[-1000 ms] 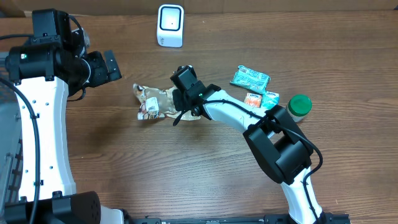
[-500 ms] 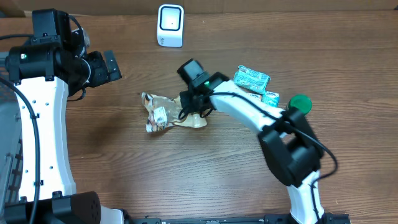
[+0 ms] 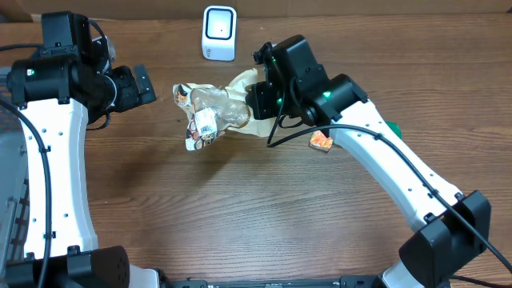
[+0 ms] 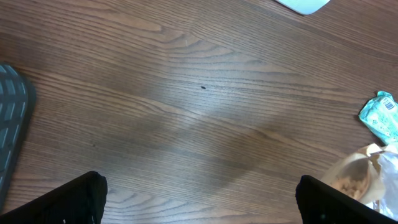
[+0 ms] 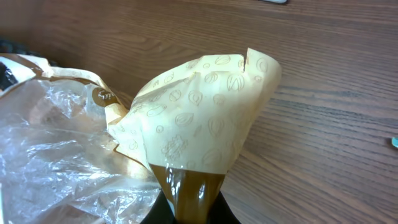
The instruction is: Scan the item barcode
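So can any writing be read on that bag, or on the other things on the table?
No words are readable anywhere.
On the snack bag: a white label with dark bars, digits too small; its paper part shows only a printed pattern.
On the teal packet: print too blurred.
On the orange packet: too small.
On the white scanner: no legible marking.

This is looking like a robotics lab bench set up as a shop checkout. A white-and-black left robot arm (image 3: 52, 176) and a matching right robot arm (image 3: 392, 172) are reaching over a brown wood-grain table (image 3: 240, 224), cables trailing along them. A small white boxy barcode scanner (image 3: 219, 32) is standing at the far edge. Retail goods are showing nearby: a crinkly clear-and-tan plastic snack bag (image 3: 212, 108), a small orange packet (image 3: 322, 142) and a teal foil packet (image 4: 380, 117). A grey slotted basket (image 4: 12, 124) is standing at the table's left side.
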Controlling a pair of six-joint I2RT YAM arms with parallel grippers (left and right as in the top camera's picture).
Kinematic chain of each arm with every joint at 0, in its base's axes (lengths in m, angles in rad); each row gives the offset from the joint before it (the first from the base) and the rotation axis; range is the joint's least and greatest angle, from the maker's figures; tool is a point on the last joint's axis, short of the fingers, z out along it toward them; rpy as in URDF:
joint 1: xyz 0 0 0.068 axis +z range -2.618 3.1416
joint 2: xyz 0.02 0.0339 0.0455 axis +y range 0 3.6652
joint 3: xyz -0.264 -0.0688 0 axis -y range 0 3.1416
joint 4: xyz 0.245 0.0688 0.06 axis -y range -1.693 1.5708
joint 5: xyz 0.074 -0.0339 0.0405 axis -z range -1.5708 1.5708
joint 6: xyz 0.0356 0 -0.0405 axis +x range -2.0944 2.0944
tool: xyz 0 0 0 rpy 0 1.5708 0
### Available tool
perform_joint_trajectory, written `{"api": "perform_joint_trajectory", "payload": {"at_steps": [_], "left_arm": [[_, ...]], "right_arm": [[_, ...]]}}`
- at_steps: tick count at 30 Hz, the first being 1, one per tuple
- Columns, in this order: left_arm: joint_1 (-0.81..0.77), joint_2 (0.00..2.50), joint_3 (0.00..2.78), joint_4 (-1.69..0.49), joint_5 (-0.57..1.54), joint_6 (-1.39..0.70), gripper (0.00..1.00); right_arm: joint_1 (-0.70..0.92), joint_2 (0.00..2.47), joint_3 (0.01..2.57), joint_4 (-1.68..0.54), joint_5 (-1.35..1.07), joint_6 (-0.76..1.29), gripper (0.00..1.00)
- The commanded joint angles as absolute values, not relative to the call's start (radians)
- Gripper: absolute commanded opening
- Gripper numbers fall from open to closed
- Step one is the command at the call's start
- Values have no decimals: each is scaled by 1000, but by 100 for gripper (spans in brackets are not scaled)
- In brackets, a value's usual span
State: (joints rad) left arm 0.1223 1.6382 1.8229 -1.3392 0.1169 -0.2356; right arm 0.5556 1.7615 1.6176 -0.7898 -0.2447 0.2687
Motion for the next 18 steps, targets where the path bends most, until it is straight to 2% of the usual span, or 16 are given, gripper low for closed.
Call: {"api": "perform_joint_trajectory", "payload": {"at_steps": [1, 9, 13, 14, 15, 18], "left_arm": [[125, 1623, 1830, -1338, 121, -228, 100], [124, 1624, 1830, -1338, 121, -228, 100], [124, 1624, 1830, -1338, 121, -228, 100], [124, 1624, 1830, -1338, 121, -228, 100], [124, 1624, 1830, -1338, 121, -228, 100], [124, 1625, 1830, -1338, 121, -228, 100]], "right_arm": [[542, 1750, 1635, -792, -237, 253, 4], [545, 1750, 1635, -752, -129, 261, 4], [551, 1752, 1635, -666, 122, 261, 4], [568, 1768, 1635, -590, 345, 255, 4], [574, 1779, 1635, -553, 425, 249, 4], [587, 1817, 1635, -403, 567, 175, 4]]}}
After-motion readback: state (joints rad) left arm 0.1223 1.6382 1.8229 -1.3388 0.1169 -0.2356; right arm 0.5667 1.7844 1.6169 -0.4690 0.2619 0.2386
